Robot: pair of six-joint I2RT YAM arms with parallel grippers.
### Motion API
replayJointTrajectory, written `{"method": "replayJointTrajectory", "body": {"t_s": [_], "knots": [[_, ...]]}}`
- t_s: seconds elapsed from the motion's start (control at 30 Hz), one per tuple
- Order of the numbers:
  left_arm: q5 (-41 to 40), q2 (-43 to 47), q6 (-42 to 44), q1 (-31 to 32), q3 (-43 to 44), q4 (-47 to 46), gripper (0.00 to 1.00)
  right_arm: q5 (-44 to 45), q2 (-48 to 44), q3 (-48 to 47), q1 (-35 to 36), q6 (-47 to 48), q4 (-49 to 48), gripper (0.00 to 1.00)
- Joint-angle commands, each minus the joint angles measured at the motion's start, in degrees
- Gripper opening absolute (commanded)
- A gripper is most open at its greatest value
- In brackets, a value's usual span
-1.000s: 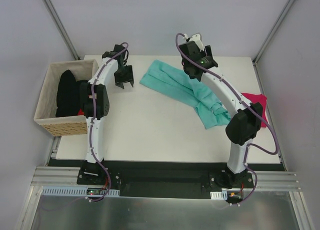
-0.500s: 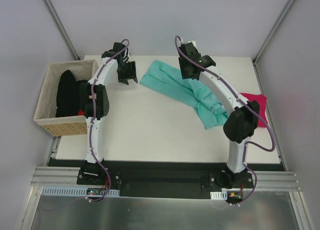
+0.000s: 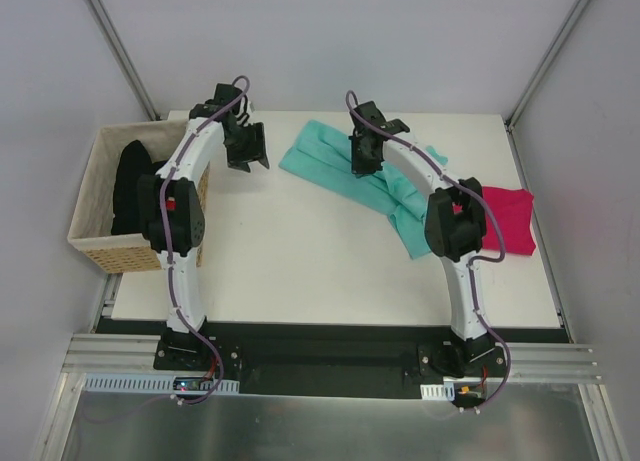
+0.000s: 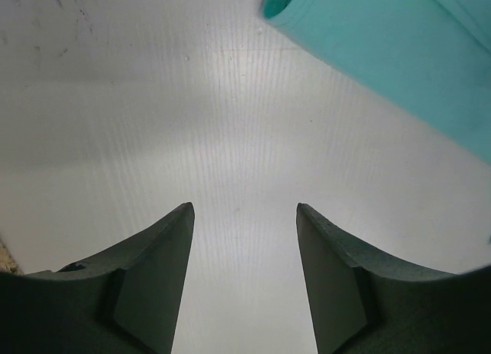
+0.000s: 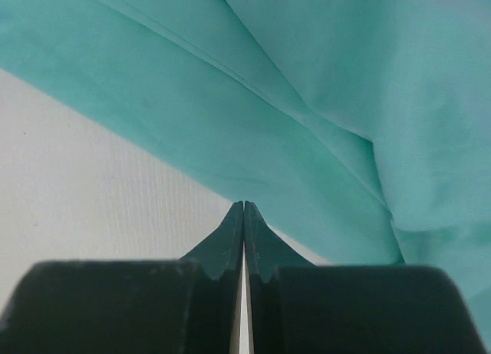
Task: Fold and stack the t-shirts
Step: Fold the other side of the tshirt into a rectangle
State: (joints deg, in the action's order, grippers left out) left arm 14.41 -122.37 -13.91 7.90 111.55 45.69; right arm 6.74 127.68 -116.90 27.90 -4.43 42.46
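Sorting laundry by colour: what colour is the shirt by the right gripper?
Teal-green shirt, clearest in right wrist view.

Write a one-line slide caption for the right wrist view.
Right gripper, jaws shut, tips at the edge of the rumpled teal t-shirt on the white table.

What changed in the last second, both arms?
The right gripper moved left, lowered to the teal t-shirt and shut; no pinched cloth is visible. The left gripper rose a little, open. The pink t-shirt and basket stayed put.
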Motion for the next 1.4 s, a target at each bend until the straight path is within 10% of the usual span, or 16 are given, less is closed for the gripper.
{"method": "replayJointTrajectory", "body": {"t_s": [0.0,1.37], "knots": [[-2.1,8.4,0.1,0.3,-2.9,-0.4,0.56,-9.2,2.0,-2.1,-1.4,-4.4,-3.7,0.01],[-10.3,27.1,0.0,0.1,-15.1,1.5,0.57,-16.1,7.8,5.6,-3.7,-10.7,-8.8,0.01]]}}
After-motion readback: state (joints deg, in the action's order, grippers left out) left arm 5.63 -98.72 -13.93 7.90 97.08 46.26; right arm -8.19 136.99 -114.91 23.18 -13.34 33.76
